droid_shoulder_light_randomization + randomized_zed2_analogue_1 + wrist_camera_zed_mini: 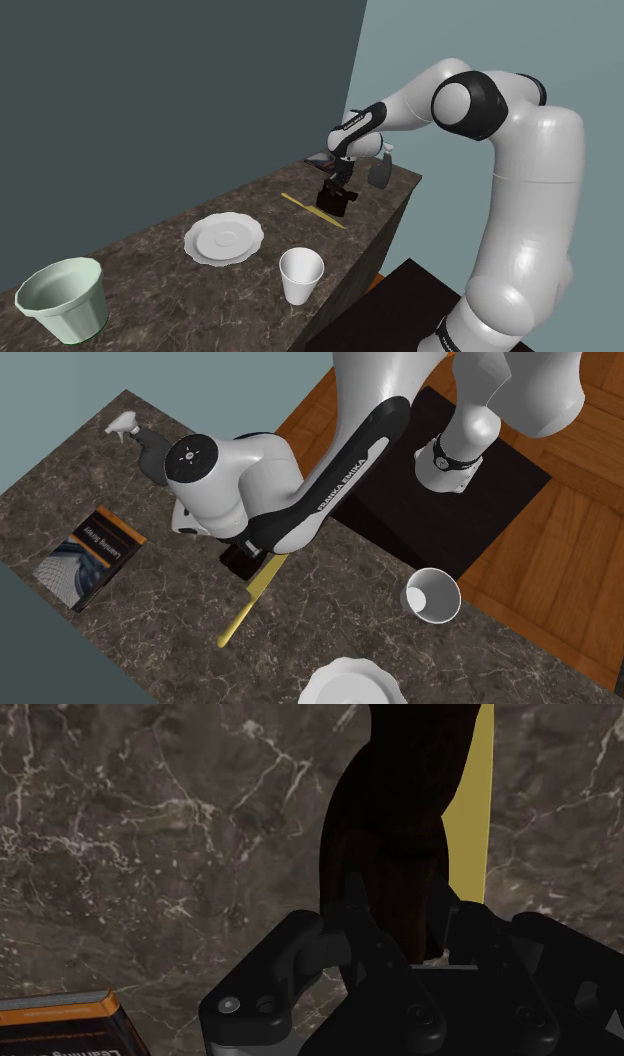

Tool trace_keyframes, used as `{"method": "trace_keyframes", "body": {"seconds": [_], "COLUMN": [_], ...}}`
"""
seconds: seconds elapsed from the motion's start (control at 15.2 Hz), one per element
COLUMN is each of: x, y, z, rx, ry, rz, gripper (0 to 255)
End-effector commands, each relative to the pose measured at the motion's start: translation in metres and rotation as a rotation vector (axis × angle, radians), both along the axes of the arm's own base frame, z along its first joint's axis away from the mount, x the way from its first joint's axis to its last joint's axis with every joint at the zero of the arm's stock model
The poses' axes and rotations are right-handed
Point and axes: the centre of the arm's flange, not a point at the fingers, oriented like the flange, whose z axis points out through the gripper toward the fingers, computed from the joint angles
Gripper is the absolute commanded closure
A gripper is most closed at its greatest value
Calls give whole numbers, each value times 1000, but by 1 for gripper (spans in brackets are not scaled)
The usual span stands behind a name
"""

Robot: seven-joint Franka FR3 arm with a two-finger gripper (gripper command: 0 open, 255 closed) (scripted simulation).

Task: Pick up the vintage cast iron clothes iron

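Pictured with the iron (400, 814) clamped by its dark handle between 2 fingers (358, 939) of the gripper (402, 939), lengthwise straight out from the palm and centred in the jaws, low over the counter (150, 824) by a yellow strip (484, 794), near a book (90, 552).

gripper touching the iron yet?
Cannot tell. Wrist view: the iron handle sits in the gripper, but black on dark hides any contact or gap.

The gripper (400, 919) clasps a dark iron (400, 804) — yellow strip (484, 794) behind.
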Motion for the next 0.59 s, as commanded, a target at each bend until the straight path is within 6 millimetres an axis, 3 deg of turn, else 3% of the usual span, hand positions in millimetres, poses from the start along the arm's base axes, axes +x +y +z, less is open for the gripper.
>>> {"method": "trace_keyframes", "body": {"seconds": [0.0, 0.53], "x": [0, 0], "y": [0, 0], "z": [5, 47], "rx": [0, 0], "ry": [0, 0], "rz": [0, 0], "gripper": [255, 255]}}
